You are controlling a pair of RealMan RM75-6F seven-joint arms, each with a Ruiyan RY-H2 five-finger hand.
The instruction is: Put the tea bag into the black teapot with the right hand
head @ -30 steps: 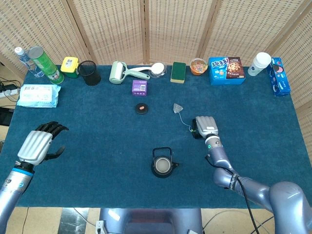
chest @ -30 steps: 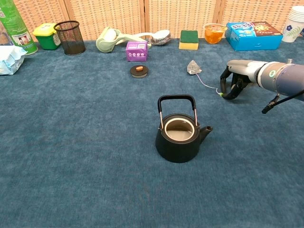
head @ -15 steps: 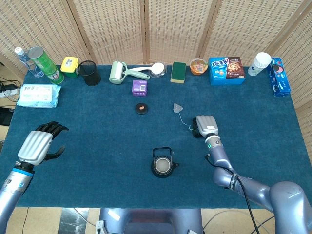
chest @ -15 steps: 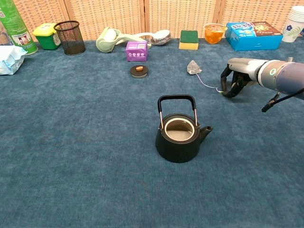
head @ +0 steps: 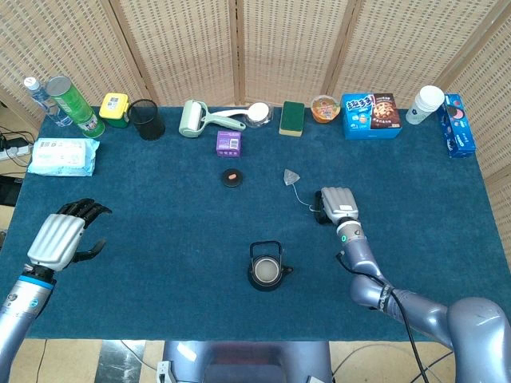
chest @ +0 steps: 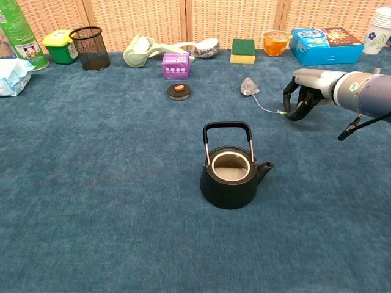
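The grey tea bag [head: 291, 175] [chest: 248, 86] lies on the blue cloth, and its thin string runs right to a small green tag. My right hand [head: 335, 206] [chest: 305, 94] hovers just right of the bag, fingers curled down, pinching that tag at the string's end. The black teapot [head: 265, 270] [chest: 230, 174] stands open and upright near the table's front, handle raised, left of and nearer than the right hand. Its lid [head: 232, 177] [chest: 179, 90] lies apart, further back. My left hand [head: 60, 238] rests open at the far left, holding nothing.
Along the back edge stand a black mesh cup [chest: 89, 47], a purple box [chest: 175, 65], a green sponge [chest: 243, 50], an orange bowl [chest: 275, 42] and a blue snack box [chest: 325, 44]. A tissue pack [head: 62, 156] lies at the left.
My right hand has lifted slightly and drawn back, and the tag and string end have risen with it. The tea bag itself, the teapot and the left hand have not moved.
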